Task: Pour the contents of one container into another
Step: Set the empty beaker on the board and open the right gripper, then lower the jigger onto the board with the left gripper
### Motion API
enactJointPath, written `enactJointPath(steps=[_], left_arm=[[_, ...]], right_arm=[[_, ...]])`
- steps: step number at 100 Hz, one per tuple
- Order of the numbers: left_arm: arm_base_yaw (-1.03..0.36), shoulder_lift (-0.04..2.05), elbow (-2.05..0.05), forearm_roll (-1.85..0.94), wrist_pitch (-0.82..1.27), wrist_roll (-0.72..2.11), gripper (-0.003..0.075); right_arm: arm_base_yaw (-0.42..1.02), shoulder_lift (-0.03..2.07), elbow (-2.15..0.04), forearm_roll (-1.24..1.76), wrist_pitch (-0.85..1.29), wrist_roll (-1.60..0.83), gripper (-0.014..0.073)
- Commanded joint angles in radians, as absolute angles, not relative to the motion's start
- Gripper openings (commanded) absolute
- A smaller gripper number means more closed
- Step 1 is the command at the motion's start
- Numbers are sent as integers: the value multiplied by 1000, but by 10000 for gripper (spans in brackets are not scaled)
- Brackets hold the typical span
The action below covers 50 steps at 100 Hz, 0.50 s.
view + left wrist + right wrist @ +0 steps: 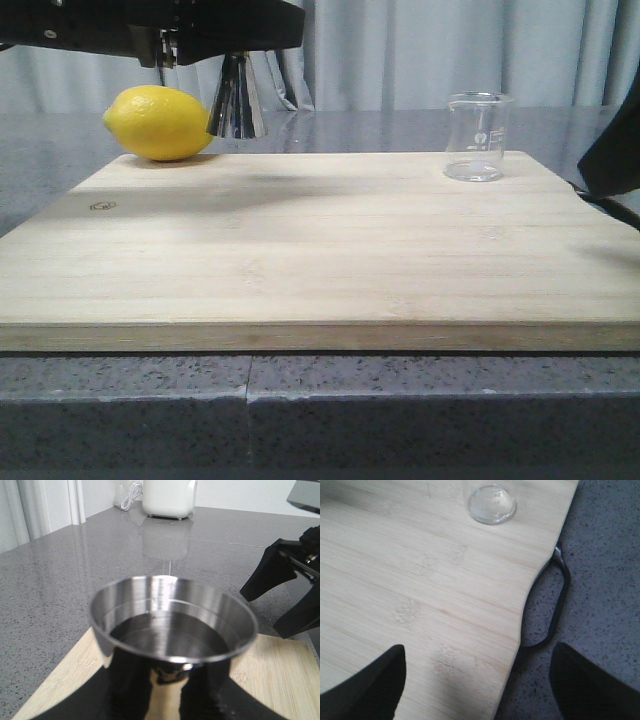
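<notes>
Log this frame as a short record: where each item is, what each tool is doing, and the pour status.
jigger: held by left tool at the board's far left, beside the lemon; dark liquid inside
beaker: upright on board, far right, looks empty
right tool: open, above the board's right edge, holding nothing
pour status: not pouring now

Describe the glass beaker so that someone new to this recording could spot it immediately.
Start from the wooden cutting board covering the grey counter. At its far right corner stands the beaker, upright and alone. It is the only clear glass thing, with faint white marks, unlike the yellow lemon and the steel jigger at the far left.
</notes>
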<state>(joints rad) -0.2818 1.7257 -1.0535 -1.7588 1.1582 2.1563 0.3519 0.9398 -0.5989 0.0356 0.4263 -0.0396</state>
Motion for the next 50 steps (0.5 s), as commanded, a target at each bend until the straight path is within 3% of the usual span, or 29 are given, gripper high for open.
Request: enactJointPath(steps=[1, 50], left_arm=[[-290, 1679, -1083, -1850, 1256, 2151, 227], [-290, 1679, -1083, -1850, 1256, 2151, 227]], right_arm=[[343, 906, -634, 25, 380, -40, 530], [343, 895, -634, 22, 380, -40, 530]])
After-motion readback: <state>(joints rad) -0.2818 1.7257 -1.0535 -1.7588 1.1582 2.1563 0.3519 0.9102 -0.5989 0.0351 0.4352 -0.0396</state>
